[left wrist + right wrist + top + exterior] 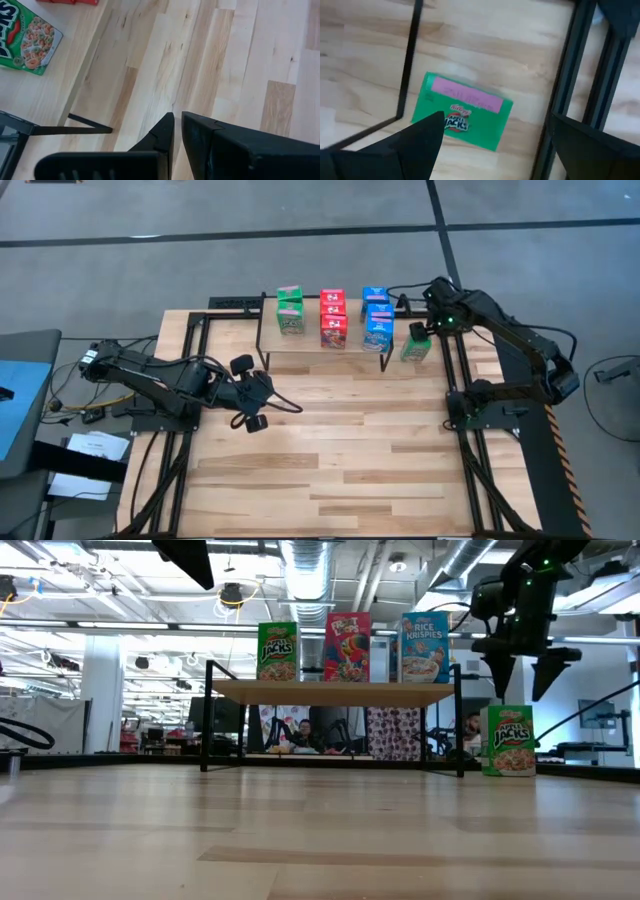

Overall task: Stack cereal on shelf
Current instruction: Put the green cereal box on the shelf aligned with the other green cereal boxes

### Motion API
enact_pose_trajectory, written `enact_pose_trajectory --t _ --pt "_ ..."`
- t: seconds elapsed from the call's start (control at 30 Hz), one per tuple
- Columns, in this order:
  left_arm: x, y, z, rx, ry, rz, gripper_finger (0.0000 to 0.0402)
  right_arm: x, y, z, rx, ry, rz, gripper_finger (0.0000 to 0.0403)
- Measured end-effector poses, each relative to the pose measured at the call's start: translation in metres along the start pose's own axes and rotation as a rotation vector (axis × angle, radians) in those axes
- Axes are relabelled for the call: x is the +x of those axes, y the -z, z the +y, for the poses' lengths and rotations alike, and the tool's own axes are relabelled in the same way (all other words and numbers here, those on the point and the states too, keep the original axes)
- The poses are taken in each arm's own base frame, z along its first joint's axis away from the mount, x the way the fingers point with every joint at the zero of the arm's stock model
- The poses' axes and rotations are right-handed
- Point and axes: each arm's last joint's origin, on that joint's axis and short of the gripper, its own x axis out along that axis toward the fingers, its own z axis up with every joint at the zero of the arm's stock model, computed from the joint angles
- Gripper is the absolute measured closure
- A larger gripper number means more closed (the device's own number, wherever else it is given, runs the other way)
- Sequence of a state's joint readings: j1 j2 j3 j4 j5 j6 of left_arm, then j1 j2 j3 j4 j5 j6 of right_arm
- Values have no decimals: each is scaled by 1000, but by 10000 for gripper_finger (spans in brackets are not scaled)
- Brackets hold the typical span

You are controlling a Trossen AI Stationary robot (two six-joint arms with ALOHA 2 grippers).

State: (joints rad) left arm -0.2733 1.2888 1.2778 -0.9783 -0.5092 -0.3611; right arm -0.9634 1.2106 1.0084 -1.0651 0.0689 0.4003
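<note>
One box left: a green cereal box [416, 343] stands upright on the table just off the shelf's [330, 356] right end, outside its leg, printed front facing away from the shelf's back.
Boxes on the shelf: three columns by colour, green [290, 310] toward the left end, red [333, 318] in the middle, blue [377, 318] toward the right end; from table height I see one face of each colour, the rest lined up behind.
Why sorted so: I judge each colour gets its own row, so the lone green box belongs at the shelf's left end, the far end from where it stands.
My right gripper [519, 668]: directly above the lone green box, above shelf height, fingers spread wide, holding nothing, box not touched.
Why held so: the fingers straddle the box's width, which reads to me as lined up to drop and pinch its sides.
My left gripper [253, 400]: well in front of the shelf's left end, fingers pressed together, empty, waiting.
In the way: the shelf's right leg [409, 57] stands just beside the box, and the black table frame rail [572, 55] runs close on its other side, so my fingers have little spare room.
Carry path: I would have to lift clear of the blue and red rows to reach the green one.
</note>
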Motion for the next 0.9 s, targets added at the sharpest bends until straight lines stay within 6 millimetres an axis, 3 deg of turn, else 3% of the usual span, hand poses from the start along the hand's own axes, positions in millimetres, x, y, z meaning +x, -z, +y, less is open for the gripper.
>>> enact_pose_trajectory --t 0.5,0.77,0.9 --pt "0 0 0 0 5 2 377 -1 2 4 286 -3 -2 29" --pt "0 0 0 9 5 2 377 1 2 5 312 5 -16 29" --pt "0 0 0 9 3 2 377 11 8 5 312 11 12 29"
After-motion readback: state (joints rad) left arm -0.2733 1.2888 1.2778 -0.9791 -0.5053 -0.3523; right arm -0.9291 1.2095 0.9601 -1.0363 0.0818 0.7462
